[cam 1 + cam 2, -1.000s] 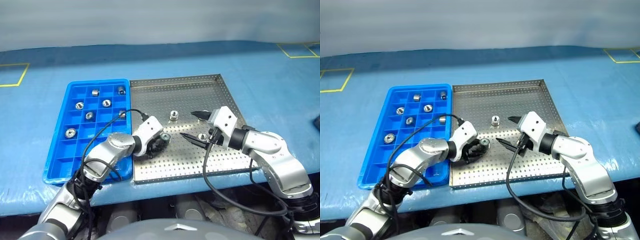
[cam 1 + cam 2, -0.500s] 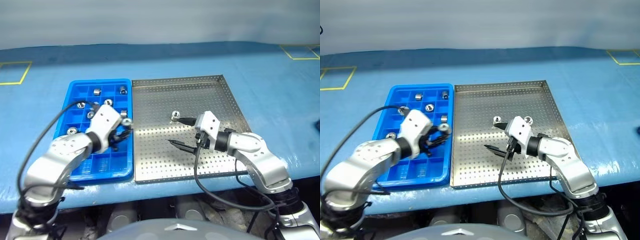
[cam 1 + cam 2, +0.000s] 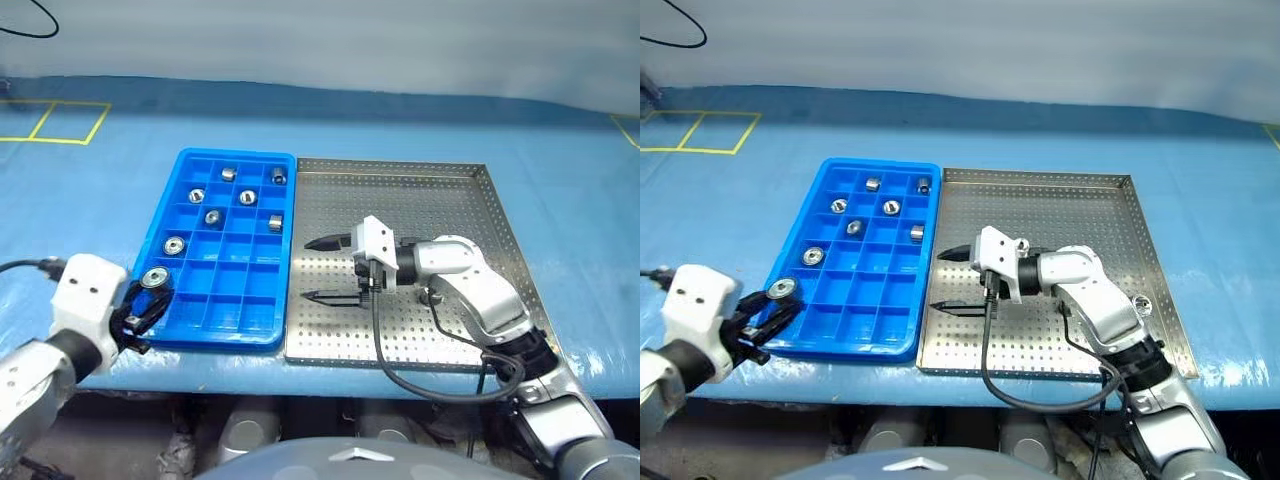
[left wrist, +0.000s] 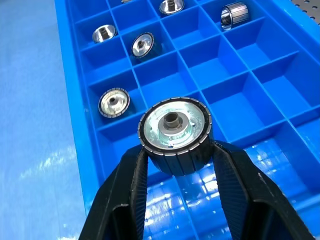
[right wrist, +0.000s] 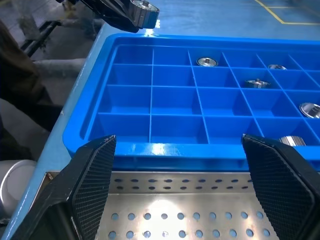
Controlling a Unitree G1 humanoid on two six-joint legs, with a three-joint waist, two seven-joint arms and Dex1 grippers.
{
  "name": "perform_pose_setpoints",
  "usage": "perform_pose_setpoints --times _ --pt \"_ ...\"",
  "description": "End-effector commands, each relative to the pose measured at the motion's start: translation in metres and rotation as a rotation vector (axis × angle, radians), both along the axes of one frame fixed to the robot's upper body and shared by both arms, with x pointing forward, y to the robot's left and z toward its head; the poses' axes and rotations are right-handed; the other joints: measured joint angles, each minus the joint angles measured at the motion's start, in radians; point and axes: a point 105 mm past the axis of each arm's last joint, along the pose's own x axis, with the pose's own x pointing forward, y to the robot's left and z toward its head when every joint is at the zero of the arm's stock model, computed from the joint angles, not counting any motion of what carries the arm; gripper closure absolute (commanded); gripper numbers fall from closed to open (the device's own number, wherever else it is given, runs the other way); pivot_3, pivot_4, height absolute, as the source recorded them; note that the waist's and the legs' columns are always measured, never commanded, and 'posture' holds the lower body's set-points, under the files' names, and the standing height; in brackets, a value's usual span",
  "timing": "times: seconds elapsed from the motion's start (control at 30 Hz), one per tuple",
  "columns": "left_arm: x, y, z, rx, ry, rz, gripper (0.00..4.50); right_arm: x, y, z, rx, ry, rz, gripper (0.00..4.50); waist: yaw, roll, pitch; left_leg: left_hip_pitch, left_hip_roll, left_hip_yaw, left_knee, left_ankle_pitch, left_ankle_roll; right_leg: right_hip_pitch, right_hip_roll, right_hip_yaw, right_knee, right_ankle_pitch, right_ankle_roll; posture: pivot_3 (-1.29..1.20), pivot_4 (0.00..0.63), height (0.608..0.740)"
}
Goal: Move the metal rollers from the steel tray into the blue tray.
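While the left gripper hangs at the blue tray's near-left corner, clenched on a roller, the main risk sits right there. Its two fingers pinch the roller by its ribbed side, face up, and in the head views the roller appears to be over the tray's left rim rather than squarely over a cell. If the gripper lets go here, the roller could strike the rim or a divider, bounce, and land on the blue surface outside the tray, or roll off the front edge. A tilted release could also leave it wedged on a divider or drop it into the neighbouring cell that already has a roller.

Further right, seven rollers lie in cells in the tray's far and middle rows; the near rows look free, so there is room, but a careless drop could knock a placed one.

Beyond that, the right gripper hovers released, fingers spread wide, over the left part of the steel tray, close to the blue tray's right wall. A sweep leftward could nudge that tray and shift it under the left gripper mid-placement.

At the far right, one roller rests on the steel tray by the right arm; the arm's cable or elbow could brush it away.
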Motion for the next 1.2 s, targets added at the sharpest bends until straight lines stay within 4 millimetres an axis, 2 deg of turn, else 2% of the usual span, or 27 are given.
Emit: perform_pose_setpoints --times 0.03,0.3,0.4,0.6,0.7,0.83,0.87,0.9,1.0,1.1,1.2 --pt "-0.008 -0.004 0.005 0.0 -0.032 0.038 2.46 0.0 0.004 0.007 0.011 -0.038 0.044 0.27 0.015 0.0 0.0 0.0 0.0 -0.001 0.0 0.0 0.0 0.0 0.0 -0.001 0.0 0.0 -0.001 0.28 0.15 0.74" --pt "-0.011 0.005 -0.012 -0.048 -0.027 0.233 2.46 0.007 0.006 0.009 0.011 -0.063 0.044 0.27 0.047 0.0 0.0 -0.001 -0.001 -0.007 -0.001 0.002 -0.004 0.003 0.001 -0.008 0.0 -0.002 -0.003 0.27 0.15 0.74" --pt "-0.007 0.007 -0.016 -0.048 -0.017 0.242 2.46 0.006 0.005 0.01 0.015 -0.069 0.029 0.27 0.046 0.0 0.0 -0.001 -0.001 -0.008 -0.002 0.003 -0.006 0.003 0.006 -0.01 0.0 -0.002 -0.003 0.24 0.15 0.74" --pt "0.0 0.01 -0.021 -0.009 0.013 0.217 2.46 0.006 0.001 0.012 0.024 -0.078 0.001 0.27 0.033 0.0 0.0 -0.001 0.0 -0.01 -0.004 0.005 -0.009 0.002 0.008 -0.01 0.001 -0.003 -0.005 0.21 0.15 0.74" --pt "0.002 0.014 -0.02 0.011 0.011 0.225 1.87 0.007 0.0 0.013 0.032 -0.086 -0.018 0.27 0.029 0.0 0.0 0.0 0.0 -0.01 -0.006 0.005 -0.01 0.002 0.008 -0.01 0.001 -0.004 -0.006 0.21 0.15 0.74" --pt "0.004 0.017 -0.017 0.014 -0.012 0.245 0.55 0.007 0.0 0.014 0.034 -0.09 -0.024 0.27 0.024 0.0 0.0 0.0 0.001 -0.011 -0.008 0.006 -0.011 0.001 0.007 -0.01 0.001 -0.004 -0.007 0.2 0.15 0.74" --pt "0.006 0.015 -0.015 0.003 -0.025 0.242 0.32 0.007 0.0 0.014 0.036 -0.09 -0.023 0.27 0.024 0.0 0.0 0.0 0.001 -0.011 -0.008 0.006 -0.011 0.001 0.007 -0.01 0.001 -0.005 -0.007 0.2 0.15 0.74" --pt "0.007 0.015 -0.013 -0.005 -0.033 0.239 0.32 0.007 0.001 0.014 0.036 -0.09 -0.022 0.27 0.024 0.0 0.0 0.0 0.001 -0.011 -0.008 0.006 -0.011 0.001 0.007 -0.01 0.001 -0.005 -0.007 0.2 0.15 0.74" --pt "0.019 -0.004 0.009 -0.073 -0.171 0.154 0.32 0.008 0.001 0.015 0.046 -0.095 -0.035 0.27 0.025 0.0 0.0 0.0 0.001 -0.012 -0.008 0.006 -0.011 0.001 0.007 -0.01 0.001 -0.005 -0.007 0.2 0.15 0.74" --pt "0.037 -0.04 0.035 -0.207 -0.341 -0.017 0.32 0.018 -0.005 0.016 0.057 -0.108 -0.126 0.27 0.031 0.0 0.0 0.0 0.0 -0.013 -0.008 0.007 -0.012 0.003 0.007 -0.011 0.0 -0.005 -0.007 0.18 0.15 0.74" --pt "0.055 -0.072 0.039 -0.277 -0.378 -0.16 0.32 0.039 -0.015 0.019 0.082 -0.149 -0.318 0.27 0.033 0.0 -0.001 0.0 -0.001 -0.013 -0.008 0.007 -0.013 0.003 0.007 -0.011 0.001 -0.004 -0.007 0.13 0.15 0.74"
